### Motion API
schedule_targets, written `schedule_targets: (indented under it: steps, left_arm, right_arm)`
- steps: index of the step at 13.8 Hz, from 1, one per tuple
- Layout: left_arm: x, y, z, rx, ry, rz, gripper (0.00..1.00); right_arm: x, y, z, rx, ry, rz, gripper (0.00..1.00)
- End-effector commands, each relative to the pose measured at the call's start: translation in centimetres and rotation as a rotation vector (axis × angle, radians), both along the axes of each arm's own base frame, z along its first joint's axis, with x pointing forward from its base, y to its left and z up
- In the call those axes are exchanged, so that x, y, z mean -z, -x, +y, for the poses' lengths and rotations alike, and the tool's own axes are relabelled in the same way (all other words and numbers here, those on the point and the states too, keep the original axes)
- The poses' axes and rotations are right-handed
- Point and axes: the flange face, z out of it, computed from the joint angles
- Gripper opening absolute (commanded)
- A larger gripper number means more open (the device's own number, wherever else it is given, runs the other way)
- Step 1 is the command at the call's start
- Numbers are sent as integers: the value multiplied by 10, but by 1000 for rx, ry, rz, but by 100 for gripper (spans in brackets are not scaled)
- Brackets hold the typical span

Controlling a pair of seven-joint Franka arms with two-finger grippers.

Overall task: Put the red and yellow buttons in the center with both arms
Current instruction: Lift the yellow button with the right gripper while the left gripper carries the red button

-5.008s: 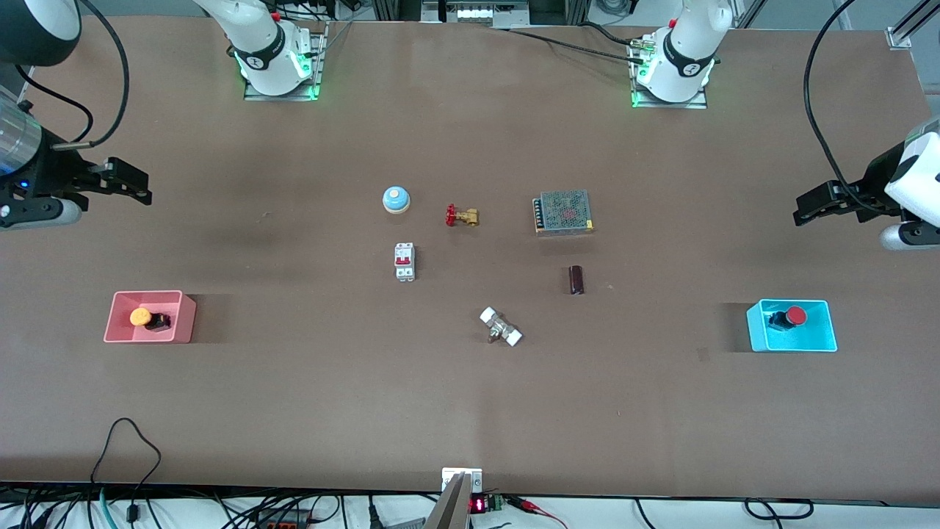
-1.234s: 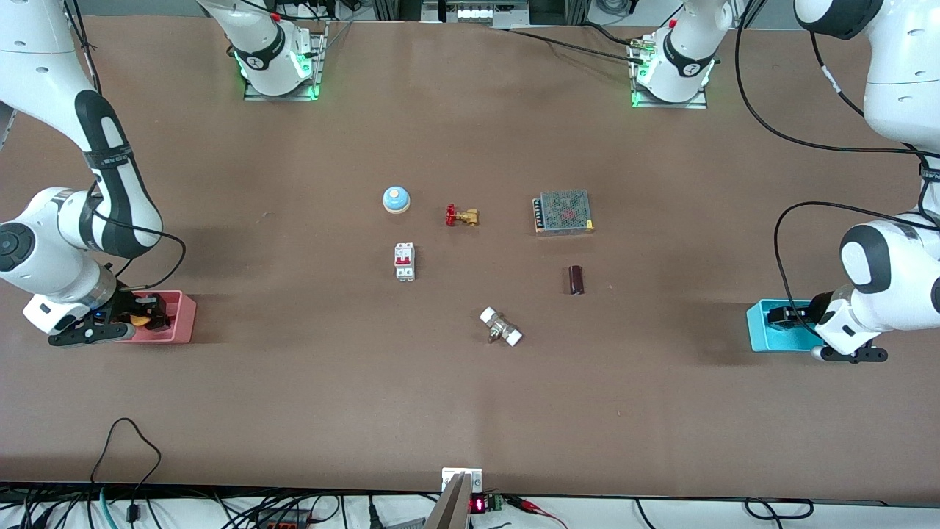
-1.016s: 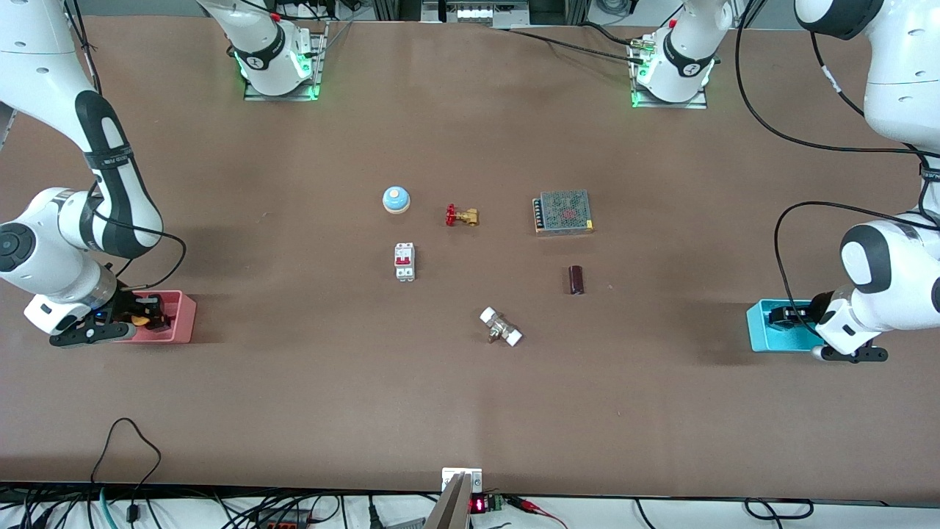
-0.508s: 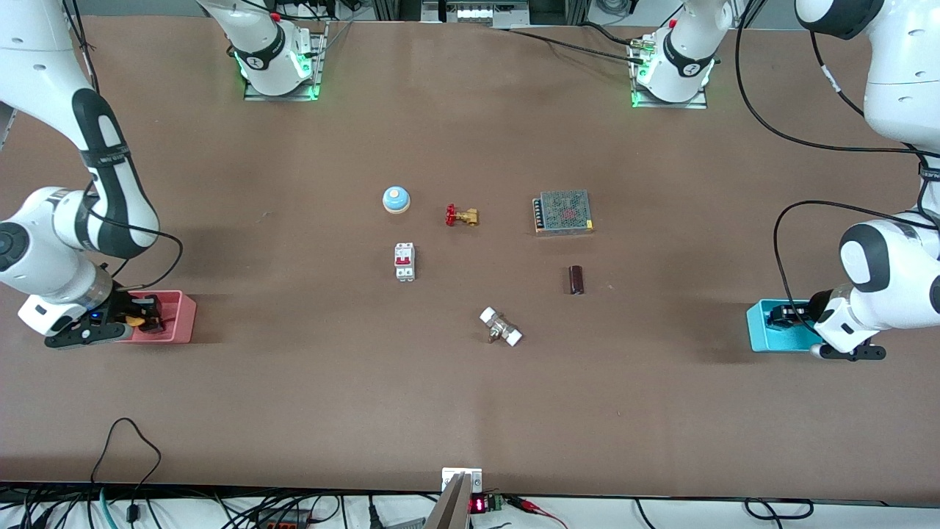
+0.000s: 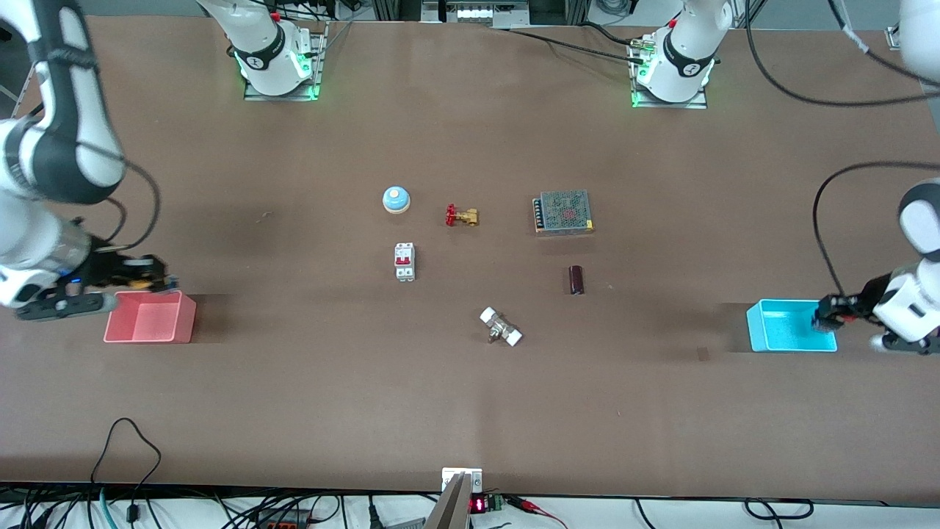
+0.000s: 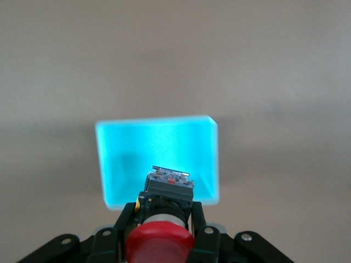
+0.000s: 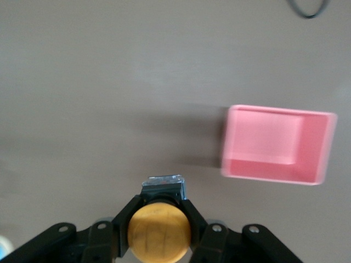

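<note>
My right gripper (image 5: pixel 143 275) is shut on the yellow button (image 7: pixel 159 230) and holds it high in the air beside the pink bin (image 5: pixel 150 317), which shows empty in the right wrist view (image 7: pixel 277 145). My left gripper (image 5: pixel 828 317) is shut on the red button (image 6: pixel 160 245) by its black body and holds it over the edge of the cyan bin (image 5: pixel 786 327) at the left arm's end of the table. That bin also shows empty in the left wrist view (image 6: pixel 159 153). The brown tabletop centre (image 5: pixel 477 279) lies between the two bins.
Around the centre lie a blue dome bell (image 5: pixel 396 199), a brass valve with a red handle (image 5: pixel 461 216), a metal mesh box (image 5: pixel 563 211), a white circuit breaker (image 5: pixel 405 261), a dark cylinder (image 5: pixel 576 280) and a white-capped fitting (image 5: pixel 501 327).
Both grippers reached into their bins, closed on the buttons and have now lifted them out. Both bins are empty now.
</note>
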Motion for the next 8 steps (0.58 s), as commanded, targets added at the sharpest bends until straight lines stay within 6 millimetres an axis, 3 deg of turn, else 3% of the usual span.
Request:
schedule_targets:
  steps: [1, 5, 8]
  left_arm:
    - [6, 32, -79, -11, 10, 108, 36]
    - [44, 48, -168, -17, 6, 167, 35]
    - [85, 48, -193, -14, 11, 195, 35]
  right_arm:
    - [29, 12, 80, 94, 0, 12, 35]
    - [87, 37, 160, 122, 10, -30, 35]
    - [122, 56, 191, 128, 17, -50, 35]
